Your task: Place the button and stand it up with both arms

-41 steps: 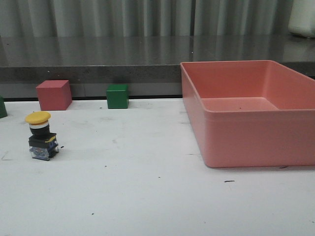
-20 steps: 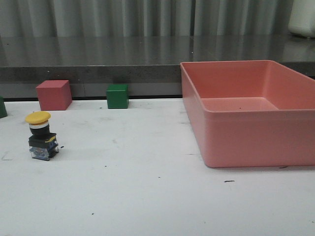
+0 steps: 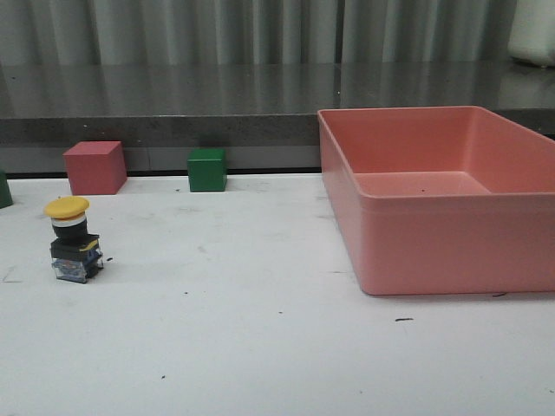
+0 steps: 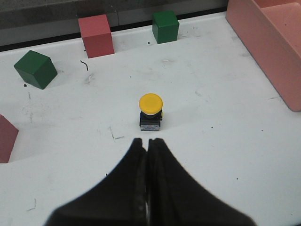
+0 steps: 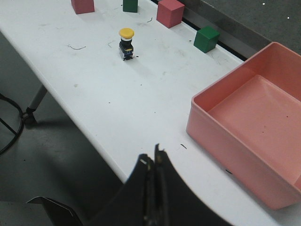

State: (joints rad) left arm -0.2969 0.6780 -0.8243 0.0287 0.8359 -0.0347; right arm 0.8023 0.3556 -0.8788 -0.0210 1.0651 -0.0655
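On the left side of the white table (image 3: pixel 260 347) stands the button (image 3: pixel 74 243). It is upright, with its yellow cap on top, a black ring under the cap, and a black block with see-through bluish bits at the bottom. Nothing is touching it, and no arm shows in the front view.

Behind the button, near the back edge of the table, sits a pink cube (image 3: pixel 94 167). A green cube (image 3: pixel 207 170) sits to the right of the pink one, with a gap between them. A second green cube (image 4: pixel 35 69) lies further left, turned at an angle — only its edge peeks in at the left side of the front view. One more pink cube (image 4: pixel 7 139) shows at the edge of the left wrist view.

On the right side of the table is a big pink bin (image 3: pixel 442 234). It is well apart from the button and has nothing in it.

The left gripper (image 4: pixel 147 143) hangs over the table near the button but does not touch it. Its two fingers are pressed together with nothing between them. The right gripper (image 5: pixel 154 157) is out past the front edge of the table, far from the button — its fingers are together too, and they hold nothing.
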